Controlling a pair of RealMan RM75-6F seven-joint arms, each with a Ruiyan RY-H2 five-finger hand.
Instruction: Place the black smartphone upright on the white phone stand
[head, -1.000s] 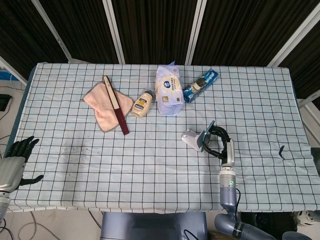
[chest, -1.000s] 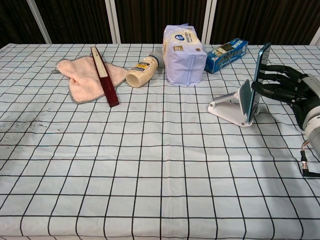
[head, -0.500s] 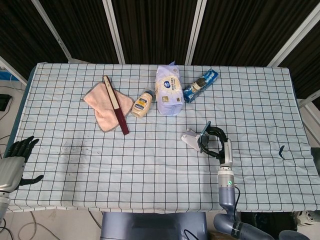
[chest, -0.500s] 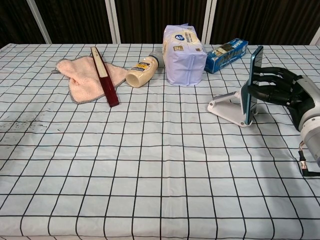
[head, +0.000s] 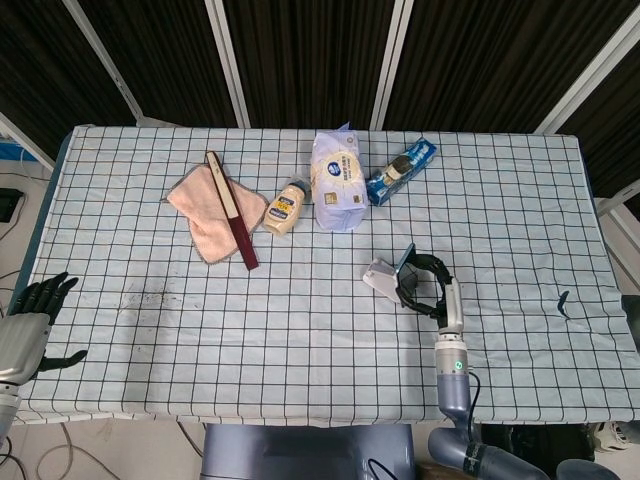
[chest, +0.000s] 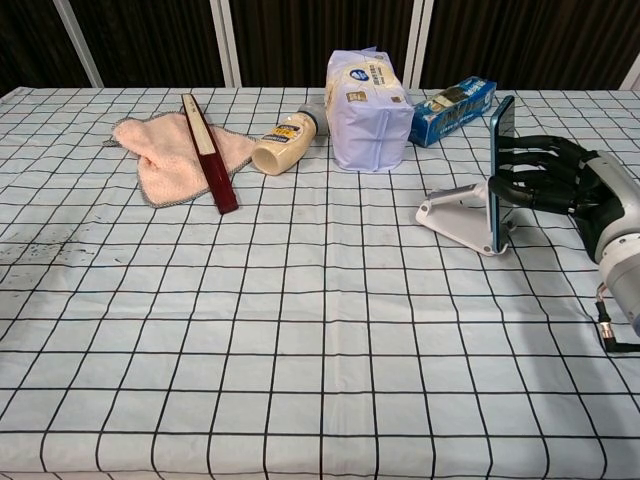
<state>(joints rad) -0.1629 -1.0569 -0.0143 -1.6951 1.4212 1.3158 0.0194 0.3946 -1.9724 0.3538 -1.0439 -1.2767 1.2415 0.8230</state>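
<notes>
Both hands are built in black, with segmented, jointed fingers. The right hand (chest: 545, 180) is joined to a pale grey cylindrical wrist, under which a thin black cable with a small metal connector is seen. A small green light is carried on the right forearm. The left hand (head: 35, 300) is mounted on a light grey wrist.

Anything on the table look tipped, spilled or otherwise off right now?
The small squeeze bottle lies on its side by the pink cloth. A dark smudge marks the tablecloth near the left hand. The smartphone stands upright on the stand.
</notes>
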